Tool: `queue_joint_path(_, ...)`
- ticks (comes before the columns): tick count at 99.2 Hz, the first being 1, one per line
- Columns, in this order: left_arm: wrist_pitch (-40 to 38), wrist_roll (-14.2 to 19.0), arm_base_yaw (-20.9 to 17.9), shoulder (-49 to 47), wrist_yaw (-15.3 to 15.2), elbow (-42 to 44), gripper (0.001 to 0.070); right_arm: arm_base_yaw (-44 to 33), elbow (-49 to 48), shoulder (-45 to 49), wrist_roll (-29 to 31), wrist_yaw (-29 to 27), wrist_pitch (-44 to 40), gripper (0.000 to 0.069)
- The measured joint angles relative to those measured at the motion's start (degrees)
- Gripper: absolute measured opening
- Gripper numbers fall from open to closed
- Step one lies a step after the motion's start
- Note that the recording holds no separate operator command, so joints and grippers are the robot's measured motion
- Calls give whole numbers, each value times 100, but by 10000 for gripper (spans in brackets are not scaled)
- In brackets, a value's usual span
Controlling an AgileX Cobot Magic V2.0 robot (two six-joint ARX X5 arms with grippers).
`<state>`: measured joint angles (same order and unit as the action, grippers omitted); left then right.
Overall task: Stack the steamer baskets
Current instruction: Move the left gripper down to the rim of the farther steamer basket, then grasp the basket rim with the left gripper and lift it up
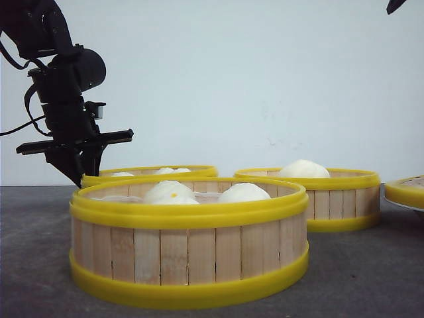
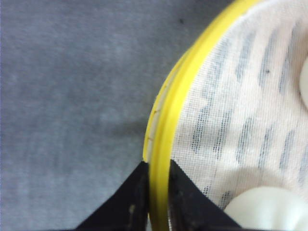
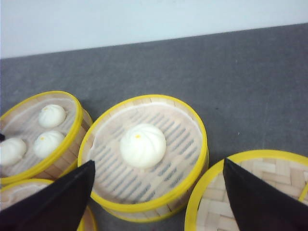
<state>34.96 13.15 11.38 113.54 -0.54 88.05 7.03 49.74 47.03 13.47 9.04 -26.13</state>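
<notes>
**Yellow rim pinched, lift risk**

Left claw (image 2: 155, 192) narrow, clamped across the back-left steamer basket (image 1: 159, 171) rim. One-sided hold: basket may tilt on lifting, buns (image 2: 264, 211) sliding. Right claw (image 3: 156, 192) wide, holding nothing, above the right basket (image 3: 144, 154). Grey table (image 1: 371, 271), plain pale wall.

Yellow-rimmed steamer baskets (image 1: 189, 245) with pale slats hold white buns (image 1: 244, 193).

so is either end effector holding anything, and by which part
The left end effector grips the far-left steamer basket by its yellow top rim. The right end effector is open, holding nothing.
</notes>
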Motion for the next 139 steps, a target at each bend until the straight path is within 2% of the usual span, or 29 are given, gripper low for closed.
queue_joint_path(24, 229, -35, -4, -114, 13, 448, 30, 0, 0, 0, -81, -24, -20, 528)
queue_joint_path(41, 433, -46, -9, -870, 396, 566, 30, 0, 0, 0, -144, -24, -35, 528)
queue_joint_path(66, 940, -46, -2, -2306, 782, 664, 29, 0, 0, 0, -264, -26, -42, 528)
queue_joint_path(83, 1672, -114, 133, -2918, 785, 662, 29, 0, 0, 0, -302, -149, -42, 528)
queue_joint_path(109, 1755, -175, 684, -3499, 774, 354, 29, 0, 0, 0, -310, -153, -39, 528)
queue_joint_path(139, 1628, -168, 1397, -3550, 317, -728, 29, 0, 0, 0, -317, -153, -42, 528)
